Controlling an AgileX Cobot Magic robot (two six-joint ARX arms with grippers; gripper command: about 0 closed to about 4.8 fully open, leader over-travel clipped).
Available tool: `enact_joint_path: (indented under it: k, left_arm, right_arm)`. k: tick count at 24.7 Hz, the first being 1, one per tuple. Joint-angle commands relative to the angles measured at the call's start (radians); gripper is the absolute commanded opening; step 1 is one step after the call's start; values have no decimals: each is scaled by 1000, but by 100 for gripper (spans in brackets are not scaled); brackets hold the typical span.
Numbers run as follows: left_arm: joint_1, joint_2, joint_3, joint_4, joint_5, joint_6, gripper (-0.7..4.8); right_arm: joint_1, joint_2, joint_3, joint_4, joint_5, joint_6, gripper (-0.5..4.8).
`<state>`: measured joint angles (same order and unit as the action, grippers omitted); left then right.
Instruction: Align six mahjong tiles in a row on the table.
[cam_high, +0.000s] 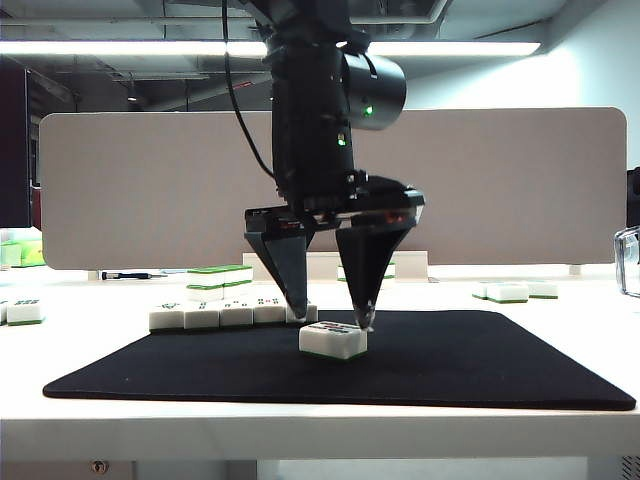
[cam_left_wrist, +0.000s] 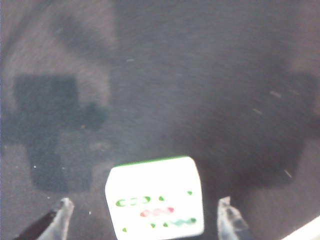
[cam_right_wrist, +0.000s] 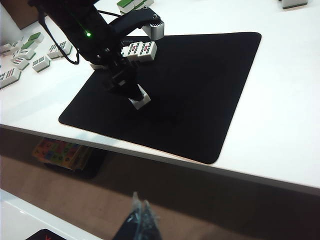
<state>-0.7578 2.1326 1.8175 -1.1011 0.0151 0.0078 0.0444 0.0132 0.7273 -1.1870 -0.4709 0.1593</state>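
The left arm came straight down through the upper middle of the exterior view, its black wrist upright and the left gripper (cam_high: 332, 312) pointing downward at mid-frame. Its jaws stood apart, the two dark tapered fingers (cam_high: 290, 268) splayed with a clear gap between their tips. In the left wrist view the pale fingertips (cam_left_wrist: 61, 216) showed at the lower corners, well apart. The right gripper (cam_right_wrist: 140, 216) sat at the bottom edge of its own wrist view, fingers pressed together, jaws closed.
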Motion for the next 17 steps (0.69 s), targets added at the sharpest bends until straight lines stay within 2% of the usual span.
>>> enact_joint_path:
  k: [1,2,4,5,9,10,13,14,15,17]
  left_arm:
    - [-1,8,0,3,8,-49,363]
    - [-2,13,-1,4,8,-49,360]
    - [-5,26,-1,2,8,-49,252]
    - [-5,32,-1,0,9,-49,236]
    - [-8,32,37,-30,6,-24,236]
    - [-8,32,69,-46,7,33,236]
    - [-8,32,191,-27,3,290,234]
    - [-8,33,213,14,-2,360,232]
    - [-3,34,217,115,-39,454,232]
    - [10,51,217,208,-41,570,232]
  right_arm:
    - [1,-13,2,10,2,-3,-1]
    - [1,-14,2,10,2,-3,-1]
    - [1,-13,2,10,2,-3,-1]
    - [1,-13,2,10,2,-3,-1]
    - [1,-14,2,10,2,-3,-1]
    - [1,-13,2,10,2,-3,-1]
    - [1,-14,2,10,2,-3,-1]
    - [1,-13,2,10,2,-3,-1]
    - [1,-13,2,10,2,-3,-1]
    - [1,-14,2,10,2,-3,-1]
